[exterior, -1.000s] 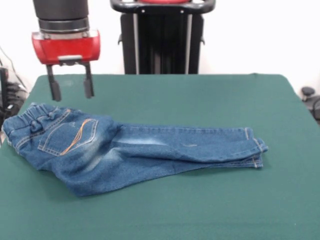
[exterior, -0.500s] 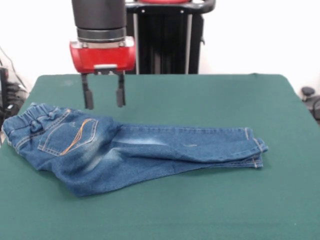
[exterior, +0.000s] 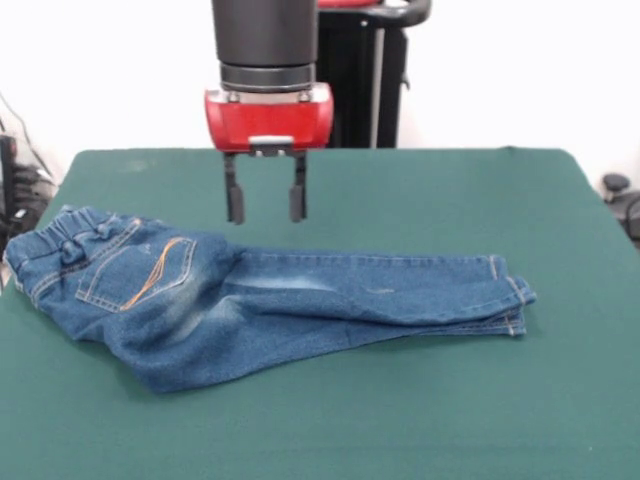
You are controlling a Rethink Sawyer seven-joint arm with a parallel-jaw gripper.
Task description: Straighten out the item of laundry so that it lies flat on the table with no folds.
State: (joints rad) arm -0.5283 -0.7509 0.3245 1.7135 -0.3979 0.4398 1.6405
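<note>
The small blue denim jeans [exterior: 230, 300] lie on the dark green table [exterior: 420, 190], waistband at the left, legs stretched to the right. One leg lies folded over the other, and the seat bulges in a fold at the lower left. An orange-stitched back pocket faces up. My gripper [exterior: 265, 215] hangs open and empty above the table, just behind the jeans' upper edge near the seat, clear of the cloth.
The robot's black pedestal [exterior: 345, 80] stands behind the table's far edge. Dark equipment shows at the left edge [exterior: 15, 180] and the right edge [exterior: 620, 200] beside the table.
My gripper has moved from the far left to the right along the table's back and slightly lower, still open. The jeans have not moved.
</note>
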